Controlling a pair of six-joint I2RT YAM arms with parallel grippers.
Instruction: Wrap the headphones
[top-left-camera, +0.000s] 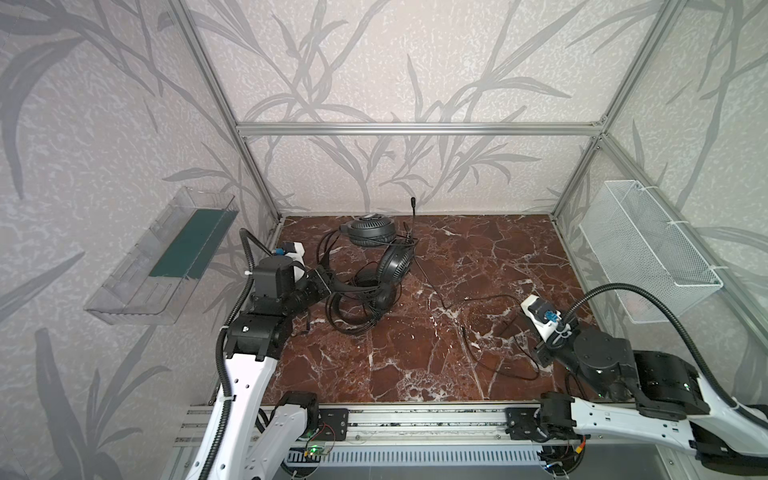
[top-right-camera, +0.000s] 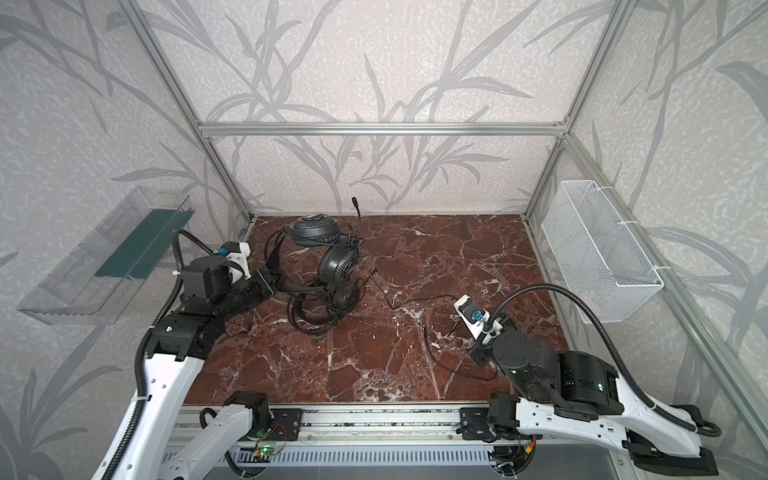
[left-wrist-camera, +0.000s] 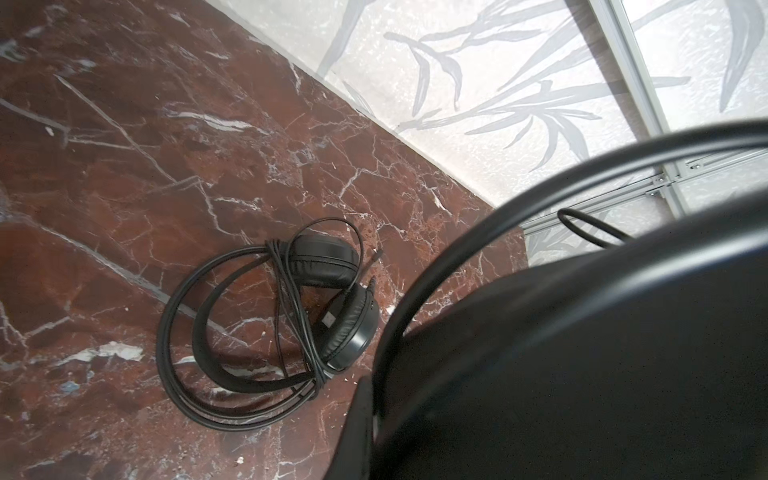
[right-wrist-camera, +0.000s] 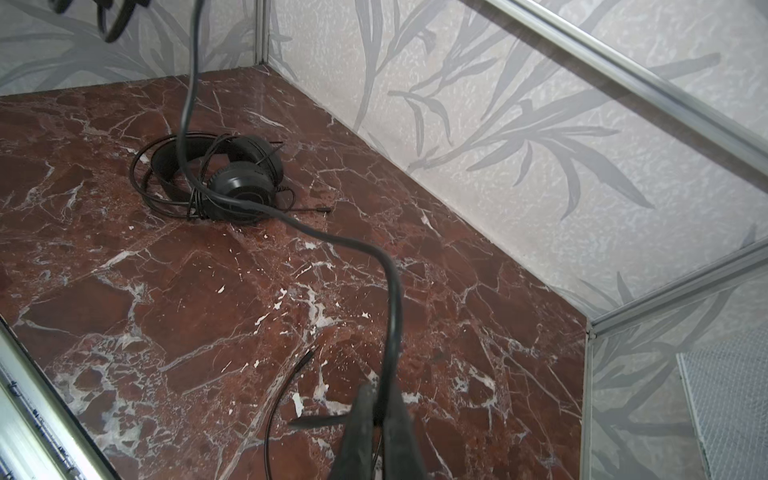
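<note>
Winding looks to be the step in hand. The left gripper (top-left-camera: 326, 277) is clamped shut on the headband of the raised headset (top-left-camera: 372, 232), whose earcups hang just beyond its fingertips. The right gripper (right-wrist-camera: 380, 409) is pinched tight on that headset's cable (right-wrist-camera: 392, 291), which runs slack from the fingers off toward the headset. Past the pinch a loose tail droops to the table (top-left-camera: 415, 365) beneath the fingers.

A second, wrapped headset (left-wrist-camera: 332, 316), its cord already looped round it, lies on the table below and just beyond the left fingers, touching neither gripper.

To do this well, I would first take up the slack, drawing the right fingers away until the cable runs nearly straight but not taut enough to tug the headband out of the left fingers. Then carry the pinch round the band in even turns while the left fingers hold steady. Route each turn clear of the microphone boom standing up beyond the earcups, and clear of the wrapped headset underneath, since the trailing tail could snag either
</note>
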